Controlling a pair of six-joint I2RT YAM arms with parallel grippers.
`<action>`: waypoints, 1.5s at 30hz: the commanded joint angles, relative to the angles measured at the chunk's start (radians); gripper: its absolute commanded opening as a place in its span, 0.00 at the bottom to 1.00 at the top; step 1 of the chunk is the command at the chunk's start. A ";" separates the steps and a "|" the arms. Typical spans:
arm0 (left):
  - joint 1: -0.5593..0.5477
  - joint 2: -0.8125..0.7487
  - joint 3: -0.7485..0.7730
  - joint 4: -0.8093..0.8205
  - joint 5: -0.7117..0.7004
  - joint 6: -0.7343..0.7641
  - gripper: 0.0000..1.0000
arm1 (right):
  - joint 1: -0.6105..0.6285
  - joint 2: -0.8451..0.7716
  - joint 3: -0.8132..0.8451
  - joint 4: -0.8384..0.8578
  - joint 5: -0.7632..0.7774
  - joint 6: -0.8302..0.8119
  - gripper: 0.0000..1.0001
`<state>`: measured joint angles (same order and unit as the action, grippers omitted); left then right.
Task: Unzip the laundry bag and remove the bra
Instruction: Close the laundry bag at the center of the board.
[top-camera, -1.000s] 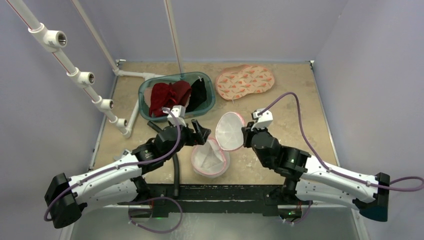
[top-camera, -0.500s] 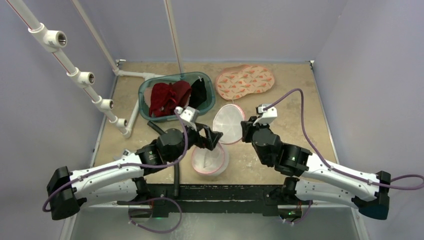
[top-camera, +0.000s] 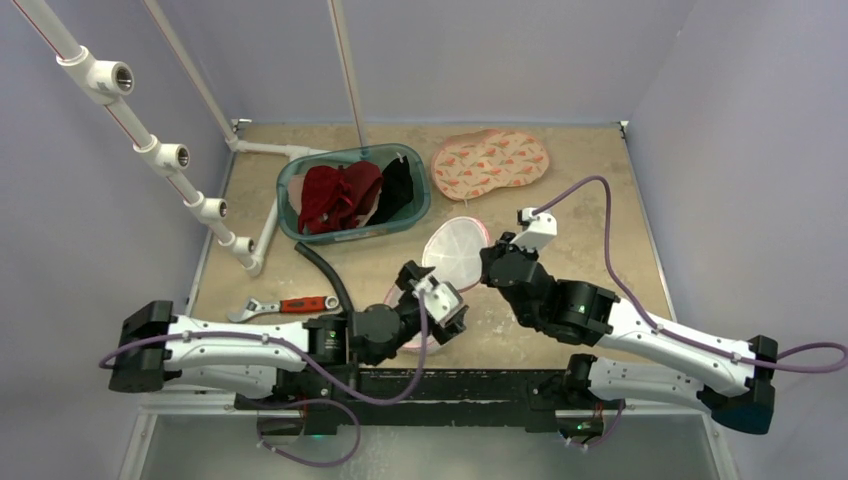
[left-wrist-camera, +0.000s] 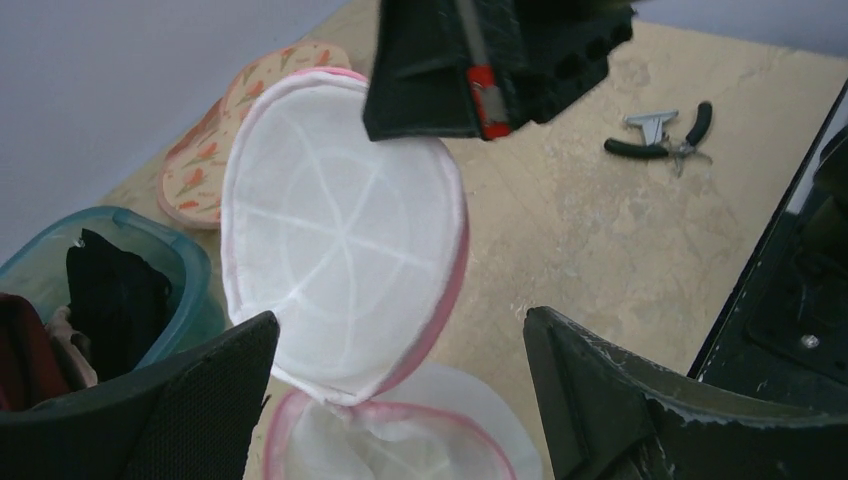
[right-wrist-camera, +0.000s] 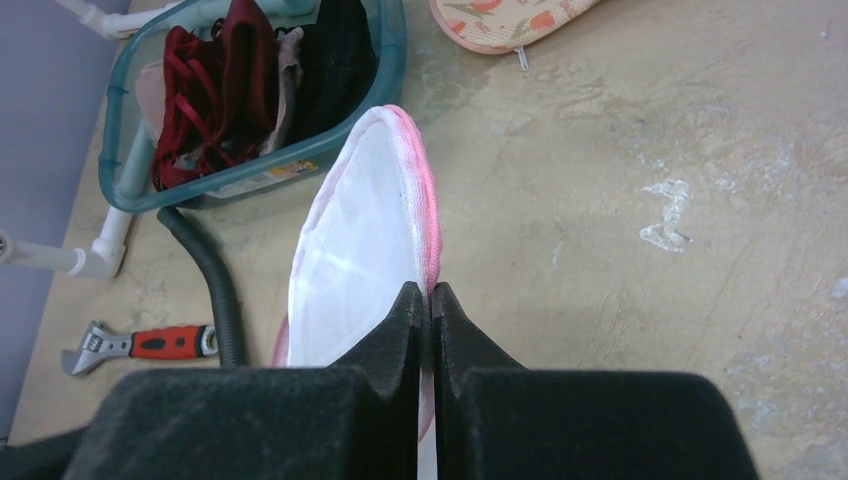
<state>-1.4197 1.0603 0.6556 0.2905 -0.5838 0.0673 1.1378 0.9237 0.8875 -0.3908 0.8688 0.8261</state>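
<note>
**A:** Where do we log the laundry bag (top-camera: 452, 252) against the fingers?

**B:** Nearest us, the left gripper (left-wrist-camera: 400, 322) hangs over the lower shell (left-wrist-camera: 390, 450). Its jaws are spread wide with nothing between them. We cannot tell whether it touches the mesh. The lower shell lies flat on the table (top-camera: 600, 210), mid-table between the two arms. The upper shell (left-wrist-camera: 330, 230) stands tilted up just behind it, and the two meet along one edge. The right gripper (right-wrist-camera: 430, 297) is clamped tight on the upper shell's pink rim.

**A:** And the bra?

**B:** We cannot make it out. The lower shell shows us only white mesh.

**A:** Against a second ago?

**B:** The left arm has swung down from beside the basket (right-wrist-camera: 393, 45). It now lies along the near edge and reaches in from the left, with its jaws a little wider. That uncovered a wrench (top-camera: 285, 305) and more of the black hose (top-camera: 325, 272). The right gripper has kept its pinch and carried the upper shell back and up, so the bag gapes wider. Farther off, we note the basket of clothes and the flowered pouch (top-camera: 490, 162) where they were
</note>
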 joint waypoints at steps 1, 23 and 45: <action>-0.081 0.133 0.055 0.080 -0.183 0.175 0.89 | -0.004 -0.014 0.018 -0.021 -0.004 0.085 0.00; -0.110 0.312 0.035 0.409 -0.430 0.217 0.00 | -0.006 -0.134 -0.037 0.079 -0.115 0.036 0.65; -0.101 0.129 -0.638 1.442 -0.417 -0.581 0.00 | -0.007 -0.441 -0.488 0.587 -0.511 -0.158 0.65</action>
<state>-1.5249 1.1496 0.0971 1.3819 -0.9512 -0.3241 1.1313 0.4541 0.4393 0.0696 0.5018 0.6903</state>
